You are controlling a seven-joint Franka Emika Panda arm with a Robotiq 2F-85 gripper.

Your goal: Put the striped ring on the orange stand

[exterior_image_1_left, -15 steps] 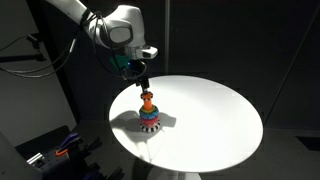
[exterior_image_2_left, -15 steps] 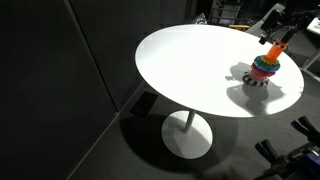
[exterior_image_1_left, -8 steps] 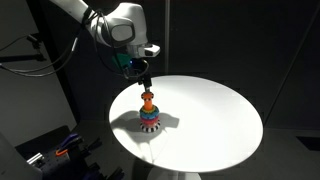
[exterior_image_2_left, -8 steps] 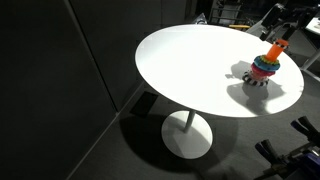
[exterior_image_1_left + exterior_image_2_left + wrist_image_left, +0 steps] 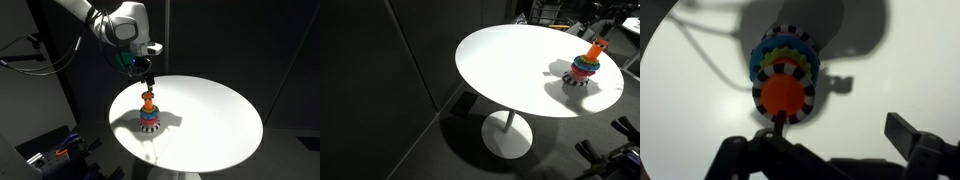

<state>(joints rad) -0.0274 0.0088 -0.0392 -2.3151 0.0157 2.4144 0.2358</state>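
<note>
In the wrist view the orange stand (image 5: pixel 783 95) is seen from above, with the thin striped ring (image 5: pixel 808 97) sitting around its top. Below it come coloured rings and a wider black-and-white ring (image 5: pixel 790 32). In both exterior views the stacked toy (image 5: pixel 148 112) (image 5: pixel 585 68) stands on the white round table (image 5: pixel 220 110). My gripper (image 5: pixel 147 77) (image 5: pixel 840 132) hangs a little above the stand's top, open, with nothing between its fingers (image 5: pixel 905 133).
The white table (image 5: pixel 510 60) stands on a single pedestal foot (image 5: pixel 507 135) against dark walls. Cables and dark equipment (image 5: pixel 60 150) lie on the floor beside it. The toy stands near the table's edge on the robot's side.
The gripper has lifted slightly up and away from the stand's top, still open. The ring stack has not moved.
</note>
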